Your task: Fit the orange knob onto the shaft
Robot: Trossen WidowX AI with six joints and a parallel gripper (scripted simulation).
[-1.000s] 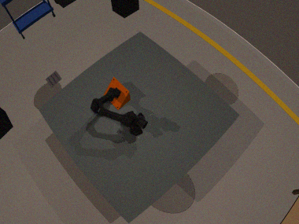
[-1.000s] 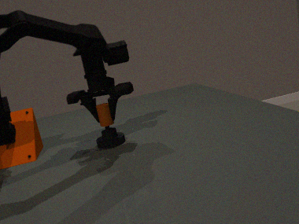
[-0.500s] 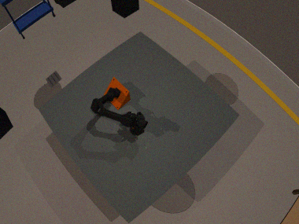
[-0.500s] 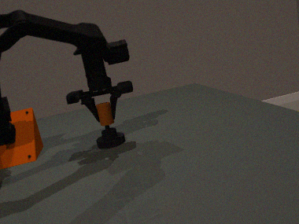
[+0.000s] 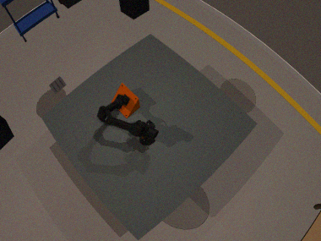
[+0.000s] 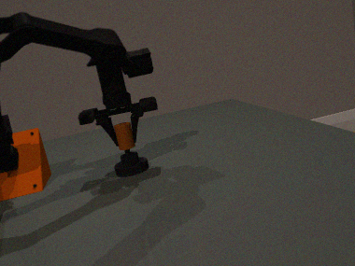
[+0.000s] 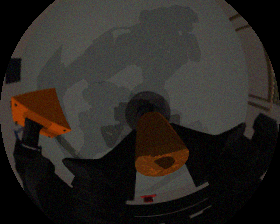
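The orange knob (image 6: 124, 136) (image 7: 159, 145) is held between the two fingers of my gripper (image 6: 126, 144) (image 7: 153, 130), which is shut on it. The knob stands upright in the exterior view. It is directly above the dark round pedestal (image 6: 132, 167) (image 7: 132, 106), with a short piece of the dark shaft (image 6: 127, 151) showing under its lower end. The knob is not down on the pedestal. Whether the shaft tip is inside the hole cannot be told. The flat sides are hidden. In the top view the arm hides knob and pedestal.
The orange arm base bracket (image 5: 132, 103) (image 6: 34, 161) (image 7: 42, 110) stands behind the gripper on the dark green-grey table top (image 5: 198, 153) (image 6: 262, 192). Arm shadows fall around the pedestal. A blue cart (image 5: 35, 18) and dark boxes (image 5: 133, 1) stand beyond the table.
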